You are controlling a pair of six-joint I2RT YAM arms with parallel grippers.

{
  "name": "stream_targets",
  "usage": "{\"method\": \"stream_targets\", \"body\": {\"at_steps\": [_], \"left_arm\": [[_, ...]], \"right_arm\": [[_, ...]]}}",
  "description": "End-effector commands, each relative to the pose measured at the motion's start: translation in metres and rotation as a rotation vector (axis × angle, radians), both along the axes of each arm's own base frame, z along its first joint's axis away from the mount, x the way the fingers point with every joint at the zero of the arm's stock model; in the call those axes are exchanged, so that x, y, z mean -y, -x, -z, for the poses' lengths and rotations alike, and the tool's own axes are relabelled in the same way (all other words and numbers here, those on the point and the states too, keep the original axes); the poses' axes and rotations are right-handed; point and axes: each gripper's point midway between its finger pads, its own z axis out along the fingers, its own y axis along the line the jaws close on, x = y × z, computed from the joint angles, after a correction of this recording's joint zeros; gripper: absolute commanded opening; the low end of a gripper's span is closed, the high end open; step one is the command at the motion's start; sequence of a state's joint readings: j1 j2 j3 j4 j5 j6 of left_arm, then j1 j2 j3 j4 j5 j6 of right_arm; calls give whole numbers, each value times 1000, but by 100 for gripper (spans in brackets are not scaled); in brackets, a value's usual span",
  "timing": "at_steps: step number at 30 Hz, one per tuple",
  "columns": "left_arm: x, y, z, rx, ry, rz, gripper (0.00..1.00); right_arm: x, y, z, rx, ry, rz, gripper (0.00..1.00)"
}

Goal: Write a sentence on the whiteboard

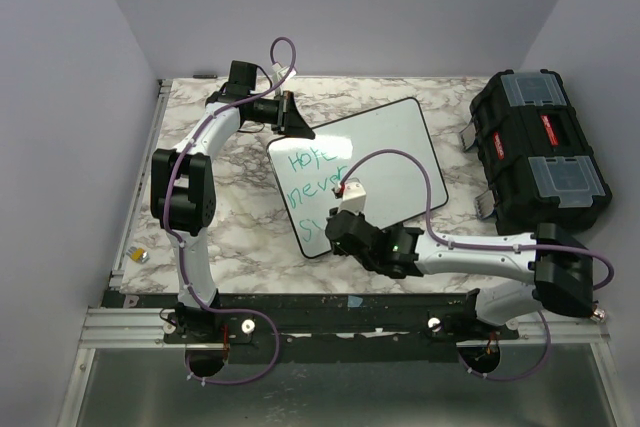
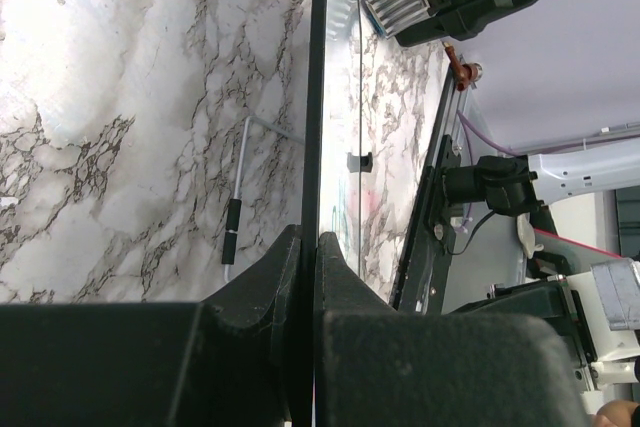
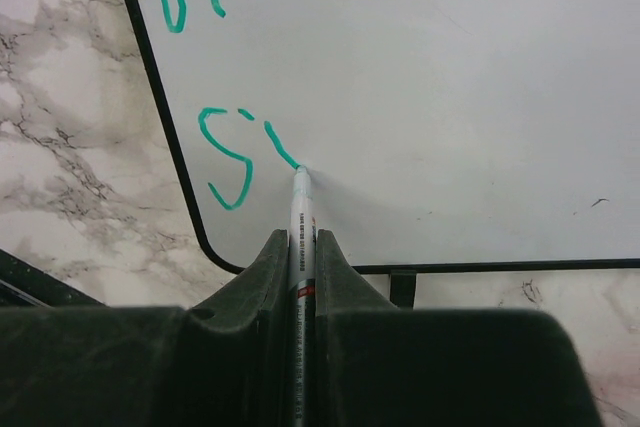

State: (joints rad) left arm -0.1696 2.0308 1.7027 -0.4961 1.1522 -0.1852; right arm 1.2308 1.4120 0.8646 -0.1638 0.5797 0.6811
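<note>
**Green ink reaches line three as I write on the whiteboard (image 1: pixel 395 147)**

Teal-green strokes make up the sentence (image 1: pixel 312 179), stacked down the left part of the board. The board lies at a slant on the marble table (image 1: pixel 240 217), between my two arms. Two lines look finished: "Hope" on top and "never" beneath it. The third is only begun, an "S" and the first slanting stroke of the next letter, close to the board's near-left corner. I judge the job a little past halfway, with the rest of that last word left to write.

My right gripper (image 3: pixel 302 247) is clamped tight on the marker (image 3: pixel 300 209). Its tip touches the board at the low end of that newest stroke. My left gripper (image 2: pixel 310 247) is pinched narrow on the board's thin black frame at the far-left corner, which I take to be steadying it while I write.

The count:
- two arms and two grippers
- one whiteboard
- one marker
- three lines of writing, two whole and one partial
- one black toolbox (image 1: pixel 535 152), well apart to the right of the board
- one small yellowish object (image 1: pixel 143 255) at the table's left edge, too small for me to identify
</note>
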Motion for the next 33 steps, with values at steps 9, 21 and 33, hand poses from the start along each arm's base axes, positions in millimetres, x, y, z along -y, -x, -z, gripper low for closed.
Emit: {"method": "stream_targets", "body": {"at_steps": [9,21,33], "left_arm": [[-15,-28,-14,196,-70,-89,0],[-15,-28,-15,197,-68,-87,0],[-15,-28,-16,202,-67,-88,0]], "right_arm": [[18,-16,-2,71,92,109,1],[4,-31,-19,143,116,111,1],[13,-6,-2,50,86,11,1]]}}
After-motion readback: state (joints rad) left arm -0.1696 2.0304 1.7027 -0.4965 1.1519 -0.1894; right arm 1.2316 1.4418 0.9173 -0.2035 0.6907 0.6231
